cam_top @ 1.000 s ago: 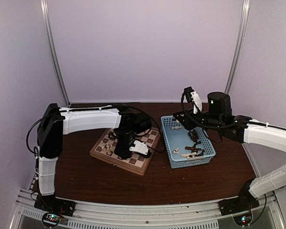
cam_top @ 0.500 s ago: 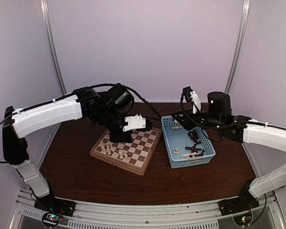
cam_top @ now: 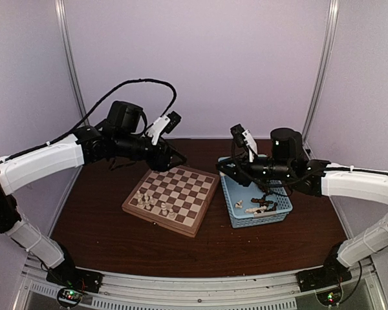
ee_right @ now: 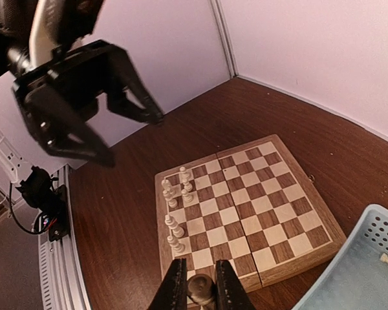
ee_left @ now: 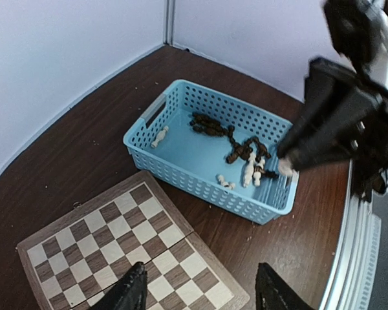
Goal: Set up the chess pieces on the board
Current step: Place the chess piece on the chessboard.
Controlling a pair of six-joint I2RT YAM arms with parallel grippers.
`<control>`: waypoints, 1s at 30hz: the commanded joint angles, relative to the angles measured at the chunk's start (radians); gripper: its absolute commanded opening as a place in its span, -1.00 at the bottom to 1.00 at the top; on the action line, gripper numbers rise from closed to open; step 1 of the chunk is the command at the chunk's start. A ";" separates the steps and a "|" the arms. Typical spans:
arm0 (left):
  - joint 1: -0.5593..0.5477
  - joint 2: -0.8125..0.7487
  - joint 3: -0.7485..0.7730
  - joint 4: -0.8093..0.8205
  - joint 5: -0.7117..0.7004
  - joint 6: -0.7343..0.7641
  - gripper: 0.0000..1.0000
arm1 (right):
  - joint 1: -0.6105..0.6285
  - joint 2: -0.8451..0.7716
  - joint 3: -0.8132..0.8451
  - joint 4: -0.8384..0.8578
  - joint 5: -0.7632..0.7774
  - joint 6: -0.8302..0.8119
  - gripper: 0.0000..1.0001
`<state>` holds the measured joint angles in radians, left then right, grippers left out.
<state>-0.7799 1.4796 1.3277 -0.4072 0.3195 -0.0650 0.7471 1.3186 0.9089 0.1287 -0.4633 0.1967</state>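
Note:
The board (cam_top: 181, 191) lies at mid-table with several cream chess pieces (cam_top: 152, 203) standing along its left side. My left gripper (cam_top: 175, 159) hangs high above the board. In the left wrist view it (ee_left: 204, 289) is open, with nothing between its fingers. My right gripper (cam_top: 224, 166) hovers between the basket and the board. In the right wrist view it (ee_right: 202, 287) is shut on a small round-topped chess piece (ee_right: 203, 290) above the board's (ee_right: 246, 206) near edge. The cream pieces (ee_right: 175, 194) stand at the board's near left.
A light-blue perforated basket (cam_top: 233, 203) sits right of the board and holds loose dark pieces (ee_left: 210, 126) and cream pieces (ee_left: 252, 171). Its near wall (ee_left: 200, 187) lies close to the board's corner. The right arm (ee_left: 339, 116) reaches over the basket.
My left arm has lifted off the board and swung up and back, its jaws opening wider. My right gripper has moved left from above the basket toward the board, still shut.

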 commanded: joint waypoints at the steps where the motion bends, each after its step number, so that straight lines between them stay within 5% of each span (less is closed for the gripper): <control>1: 0.026 -0.059 -0.051 0.205 0.027 -0.221 0.18 | 0.068 0.030 0.007 0.096 0.026 -0.040 -0.87; 13: 0.054 -0.178 -0.133 0.120 -0.101 -0.244 0.31 | 0.285 0.349 -0.012 0.413 0.339 0.016 -0.89; 30: 0.071 -0.343 -0.227 0.001 -0.258 -0.188 0.48 | 0.242 0.705 0.222 0.461 0.418 0.085 -0.83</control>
<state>-0.7143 1.1641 1.1172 -0.3916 0.1139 -0.2771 1.0183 1.9743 1.0859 0.5674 -0.0692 0.2462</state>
